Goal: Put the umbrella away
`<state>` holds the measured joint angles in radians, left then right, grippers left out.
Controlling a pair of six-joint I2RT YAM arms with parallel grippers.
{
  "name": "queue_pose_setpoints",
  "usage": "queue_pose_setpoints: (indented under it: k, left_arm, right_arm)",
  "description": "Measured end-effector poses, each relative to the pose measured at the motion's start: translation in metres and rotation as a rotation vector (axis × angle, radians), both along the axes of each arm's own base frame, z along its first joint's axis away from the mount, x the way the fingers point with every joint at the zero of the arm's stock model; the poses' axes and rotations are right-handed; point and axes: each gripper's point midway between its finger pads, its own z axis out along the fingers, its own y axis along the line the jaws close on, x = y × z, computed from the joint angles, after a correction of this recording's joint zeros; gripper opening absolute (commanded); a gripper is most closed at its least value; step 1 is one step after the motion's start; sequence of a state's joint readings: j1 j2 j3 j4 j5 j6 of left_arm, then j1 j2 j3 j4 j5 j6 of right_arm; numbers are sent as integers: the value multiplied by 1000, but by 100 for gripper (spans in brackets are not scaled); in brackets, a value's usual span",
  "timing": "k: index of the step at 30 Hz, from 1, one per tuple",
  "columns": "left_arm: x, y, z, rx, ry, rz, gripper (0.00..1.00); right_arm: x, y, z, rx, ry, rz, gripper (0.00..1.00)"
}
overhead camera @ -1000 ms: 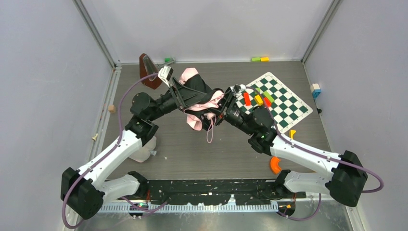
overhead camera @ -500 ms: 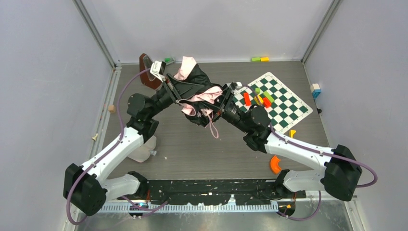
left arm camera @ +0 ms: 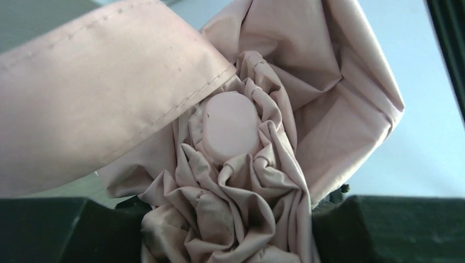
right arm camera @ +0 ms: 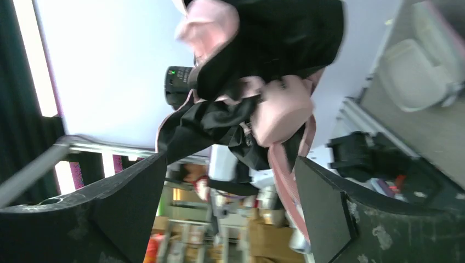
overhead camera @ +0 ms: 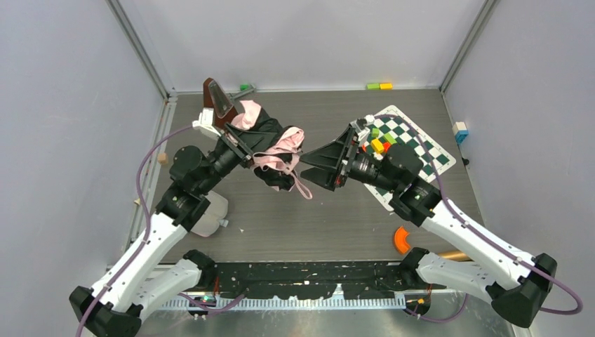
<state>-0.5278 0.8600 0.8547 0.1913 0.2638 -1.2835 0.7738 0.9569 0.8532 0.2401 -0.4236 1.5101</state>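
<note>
Half-bundled stage. Clamped on umbrella [overhead camera: 277, 140] with left gripper [overhead camera: 247, 142], with right gripper [overhead camera: 312, 166] spread wide, empty. Next, likely: regrip handle [right arm camera: 282, 118], compress folds.

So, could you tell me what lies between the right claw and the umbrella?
Nothing: in the top view, only a narrow gap over bare table separates the open right claw from the umbrella, whose strap dangles beside it.
</note>
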Motion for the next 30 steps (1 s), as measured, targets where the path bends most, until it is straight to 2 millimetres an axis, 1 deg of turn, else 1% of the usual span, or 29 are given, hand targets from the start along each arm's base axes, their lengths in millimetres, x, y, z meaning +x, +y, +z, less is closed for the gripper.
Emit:
queue_pose_setpoints:
  k: [1, 4, 6, 7, 9, 11, 13, 14, 16, 19, 22, 24, 25, 27, 30]
  left_arm:
    - [1, 4, -7, 15, 31, 26, 0]
    - [5, 16, -35, 67, 179, 99, 0]
    - [6, 21, -59, 90, 307, 133, 0]
    - [5, 23, -68, 98, 349, 142, 0]
    - [3, 27, -90, 112, 468, 167, 0]
    - [-2, 32, -106, 113, 579, 191, 0]
    - [-6, 35, -117, 109, 666, 210, 0]
    - [-9, 37, -122, 108, 710, 220, 0]
    - [-14, 40, -124, 104, 768, 232, 0]
    - [-18, 41, -121, 98, 820, 235, 0]
    - [-21, 37, -119, 93, 865, 216, 0]
    - [-23, 33, -123, 101, 900, 197, 0]
    - [-24, 31, -127, 109, 920, 191, 0]
    - [-26, 30, -135, 131, 949, 188, 0]
    - [-33, 29, -142, 155, 988, 186, 0]
  right_arm:
    - [1, -2, 0, -43, -31, -11, 96]
    - [0, -6, -3, -193, -132, -30, 98]
    - [0, -8, -5, -338, -245, -63, 98]
    - [-2, -8, -3, -390, -302, -70, 99]
    - [-10, -6, 6, -497, -467, -90, 99]
    - [-21, -5, 15, -567, -634, -95, 100]
    - [-30, -3, 14, -629, -762, -89, 97]
    - [-33, -2, 11, -670, -825, -88, 97]
    - [-33, 3, -1, -767, -923, -78, 96]
    - [-25, 15, -17, -896, -1018, -68, 95]
    - [-16, 31, -44, -1027, -1088, -26, 95]
    - [-11, 40, -62, -1107, -1130, 12, 95]
    - [-10, 44, -69, -1128, -1144, 28, 95]
    - [-7, 47, -78, -1171, -1178, 49, 96]
    - [-4, 48, -81, -1201, -1222, 59, 95]
